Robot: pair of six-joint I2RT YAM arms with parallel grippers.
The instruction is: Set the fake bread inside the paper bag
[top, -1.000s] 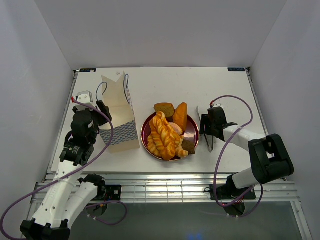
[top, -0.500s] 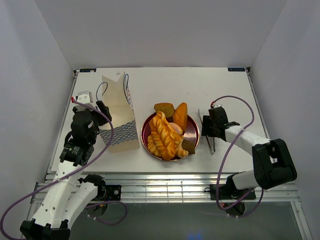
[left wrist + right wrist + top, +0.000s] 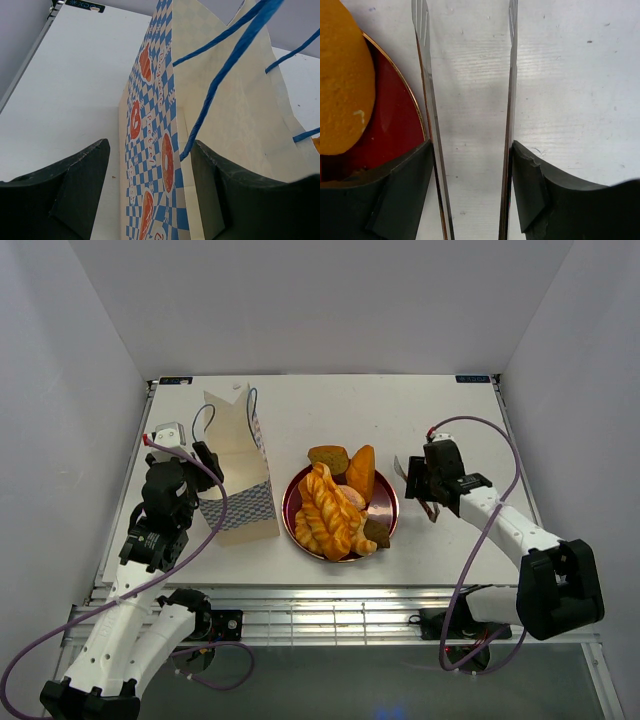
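The paper bag (image 3: 236,465) stands upright at the left, open at the top, with blue cord handles (image 3: 220,80). My left gripper (image 3: 206,466) is open and straddles the bag's checkered side edge (image 3: 150,165); its left finger is apart from the paper. The fake bread lies on a dark-red plate (image 3: 390,512): a twisted braid (image 3: 325,510), an orange oval roll (image 3: 362,472), a brown roll (image 3: 328,458) and a small dark chunk (image 3: 377,532). My right gripper (image 3: 418,482) is part open around metal tongs (image 3: 427,75), right of the plate. The tongs' arms are spread apart and empty.
White walls close in the table at the back and both sides. The plate's rim (image 3: 415,105) and the orange roll (image 3: 342,90) lie just left of the tongs' tips. Cables loop from both arms.
My right gripper has risen with the tongs, and the arm has swung outward. The left arm, the bag and the bread have not moved.
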